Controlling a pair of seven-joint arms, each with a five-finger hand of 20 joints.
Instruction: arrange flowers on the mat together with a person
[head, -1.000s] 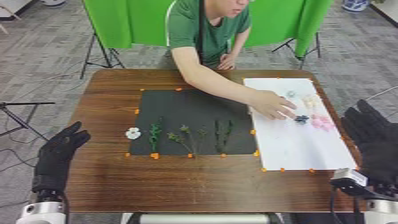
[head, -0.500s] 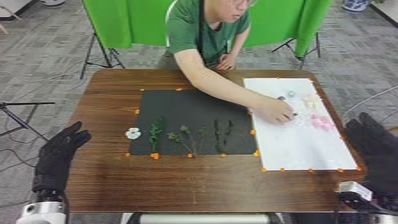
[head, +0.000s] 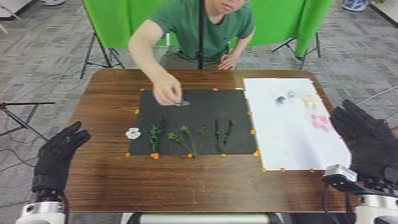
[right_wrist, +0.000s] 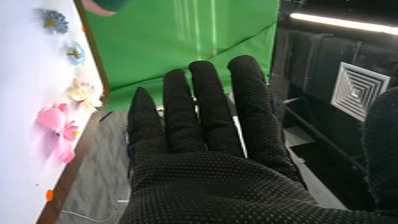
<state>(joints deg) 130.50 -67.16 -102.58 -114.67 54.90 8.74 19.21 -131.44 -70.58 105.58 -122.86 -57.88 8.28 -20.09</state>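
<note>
Flowers (head: 321, 121) lie on paper (head: 298, 147); a person's hand (head: 167, 92) partly covers the mat (head: 200, 114).

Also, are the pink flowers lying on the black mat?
No, the pink flowers lie on the white sheet, to the right of the black mat.
</note>
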